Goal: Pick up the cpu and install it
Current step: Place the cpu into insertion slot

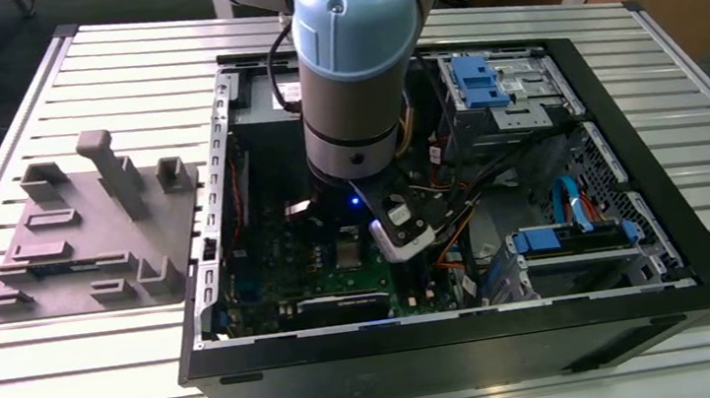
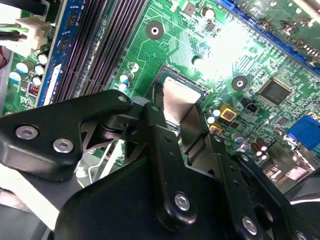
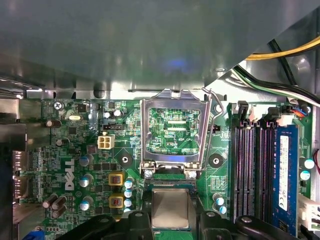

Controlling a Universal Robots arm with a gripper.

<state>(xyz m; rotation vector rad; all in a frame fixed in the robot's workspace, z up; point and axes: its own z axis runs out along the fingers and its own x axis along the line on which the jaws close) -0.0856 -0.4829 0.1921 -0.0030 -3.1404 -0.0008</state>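
So right now the claw is down inside the open computer case, right over the motherboard. It's pinched narrow on the cpu, with one finger on each of two opposite edges as far as I can see. Both wrist views show the same thing: the silver square sits dead between the fingers, so there's basically no offset between claw and chip. It's square, so there's no long axis to worry about. The relation that matters is chip to socket. The metal socket frame is flipped up and open with its lever swung out. The cpu lies just beside the frame's hinged end, flat and squared up with it, over the socket spot. I honestly can't tell if it's fully seated or a hair above. The memory slots run alongside, near but apart. As for what's in what, the case holds the board, cables and blue-tabbed drive bays. It sits on the slatted bench. On the exterior view's left is a grey parts fixture, and I can't make out what's in its slots.
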